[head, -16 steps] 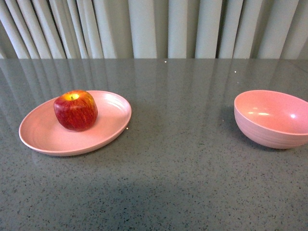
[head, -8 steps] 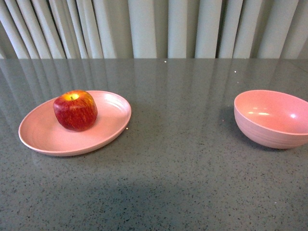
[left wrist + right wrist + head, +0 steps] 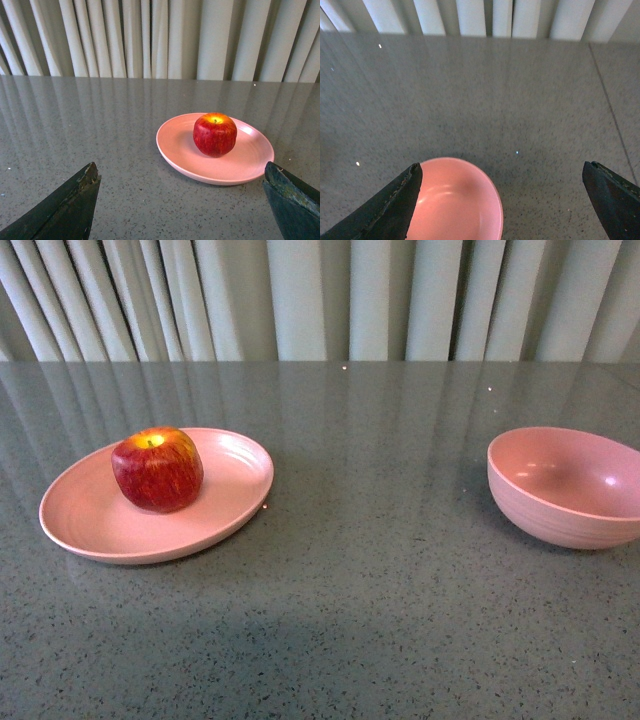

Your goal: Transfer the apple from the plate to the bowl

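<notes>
A red apple [image 3: 157,469] with a yellow patch at its stem sits on the shallow pink plate [image 3: 90,525] at the left of the grey table. The deep pink bowl [image 3: 566,486] stands empty at the right. Neither arm shows in the front view. In the left wrist view the apple [image 3: 215,134] rests on the plate [image 3: 175,150] ahead of my open, empty left gripper [image 3: 182,187]. In the right wrist view my open, empty right gripper [image 3: 502,182] hangs above the table, with the bowl [image 3: 457,205] under its one finger.
The grey speckled tabletop [image 3: 380,570] runs back to pale pleated curtains [image 3: 320,300]. The plate and bowl stand far apart on it. A seam in the table [image 3: 612,115] shows in the right wrist view.
The bright highlights inside the bowl have dimmed, as if a shadow moved over it. The apple, plate and bowl have not moved.
</notes>
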